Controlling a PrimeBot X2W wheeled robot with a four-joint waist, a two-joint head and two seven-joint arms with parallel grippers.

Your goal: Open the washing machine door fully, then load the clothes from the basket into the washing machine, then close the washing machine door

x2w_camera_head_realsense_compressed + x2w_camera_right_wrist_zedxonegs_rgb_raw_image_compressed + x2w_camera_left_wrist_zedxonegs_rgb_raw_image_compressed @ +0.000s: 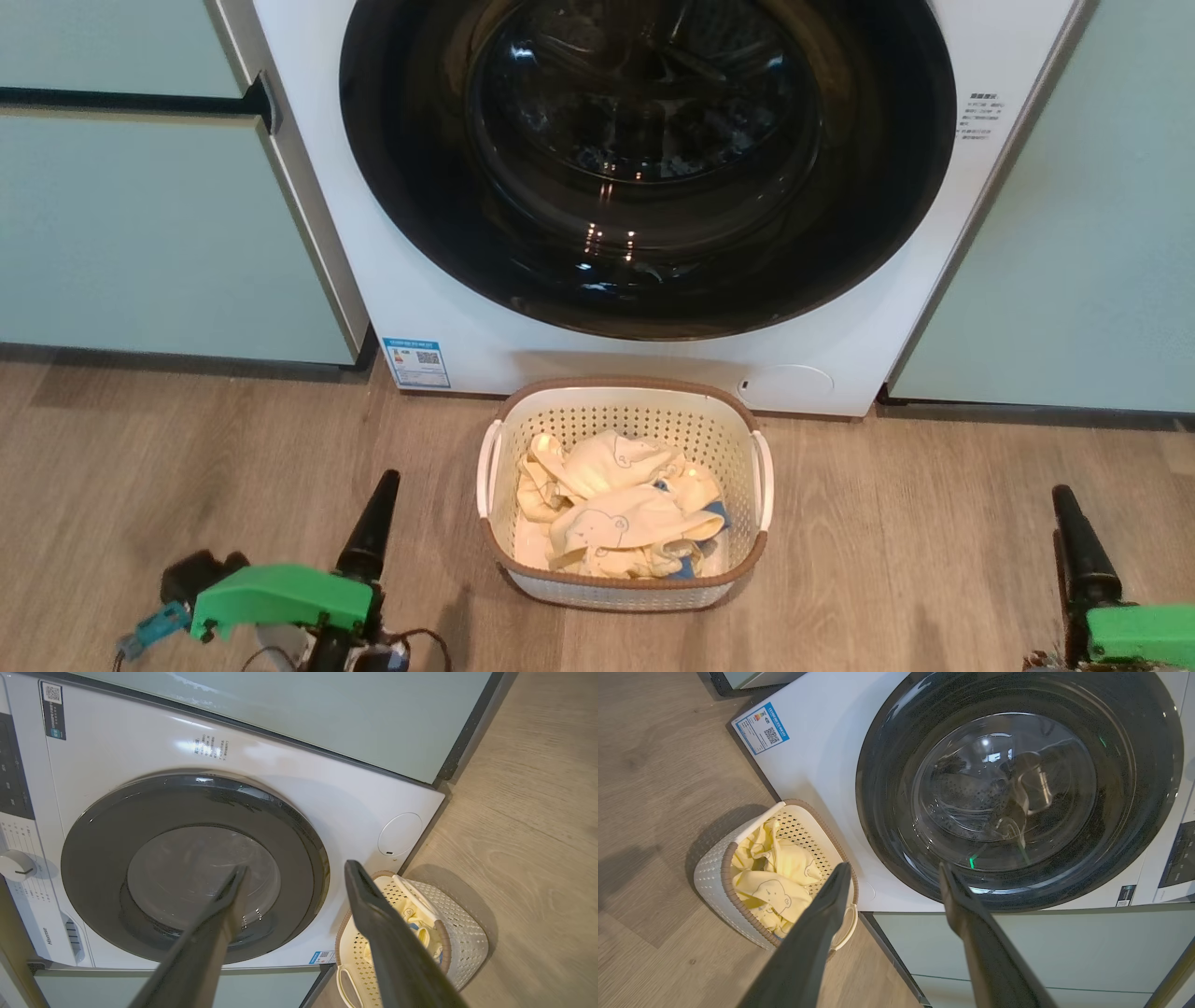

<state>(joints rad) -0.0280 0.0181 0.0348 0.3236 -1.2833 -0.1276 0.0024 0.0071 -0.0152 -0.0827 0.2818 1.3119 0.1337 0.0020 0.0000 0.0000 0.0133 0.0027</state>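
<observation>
Pale green cabinet panels point(140, 233) flank the washing machine point(308, 140) on both sides, and wood-look floor point(233, 467) runs before them. The washing machine door point(411, 233) sits shut, flush in the white front, its glossy black rim ringing the glass window. The basket point(621, 397) stands on the floor just beside the foot of the machine, below the door, and the clothes point(616, 513) lie heaped inside it, cream-yellow with bear prints and a bit of blue. The left gripper point(894, 868) and the right gripper point(295, 868) hang low on either side of the basket, well apart from it and from the door, both with fingers spread wide and holding nothing. A blue label sticker point(416, 362) with a QR code sits at the front's lower left corner. Beside the dial point(16, 865) the brand point(48, 935) reads "Hisense". The other print point(980, 117) is too small to read.
</observation>
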